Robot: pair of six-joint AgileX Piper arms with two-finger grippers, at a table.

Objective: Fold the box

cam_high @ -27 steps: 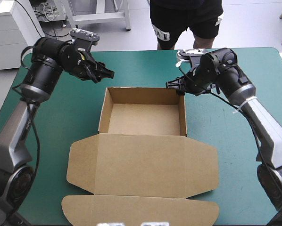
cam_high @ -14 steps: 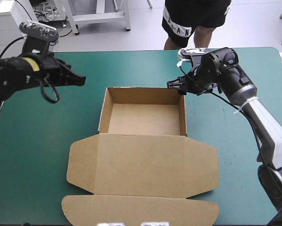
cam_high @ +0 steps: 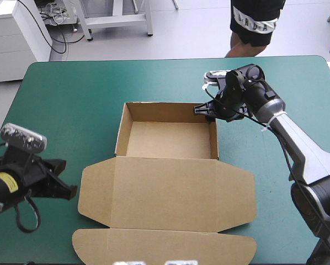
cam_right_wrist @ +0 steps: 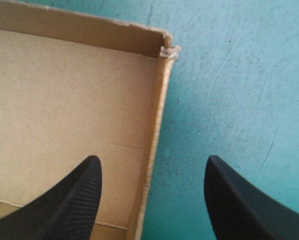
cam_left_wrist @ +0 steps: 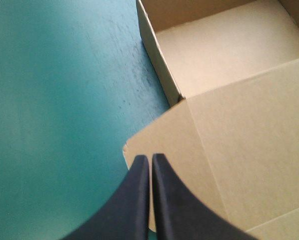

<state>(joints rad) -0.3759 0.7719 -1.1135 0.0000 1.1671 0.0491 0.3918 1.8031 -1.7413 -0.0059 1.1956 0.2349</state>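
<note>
The brown box point(cam_high: 168, 141) stands in the middle of the table as an open tray with four raised walls. Its lid point(cam_high: 165, 193) lies flat toward the near edge, side flaps spread. My right gripper point(cam_high: 207, 110) is at the tray's far right corner. In the right wrist view it point(cam_right_wrist: 152, 162) is open and straddles the tray's right wall point(cam_right_wrist: 157, 115), one finger over the floor, the other over the cover. My left gripper point(cam_high: 70, 192) is held high beside the lid's left flap. It point(cam_left_wrist: 150, 157) is shut, its tip over that flap's rounded corner point(cam_left_wrist: 134, 142).
Teal-green cover point(cam_high: 71, 110) shows on every side of the box, widest to the left and right. The lid's front flap point(cam_high: 165, 245) reaches almost to the table's near edge.
My left arm has swung from the tray's far left corner out to the left, then to the near left beside the lid's flap. The right gripper edged closer to the tray's far right corner.
</note>
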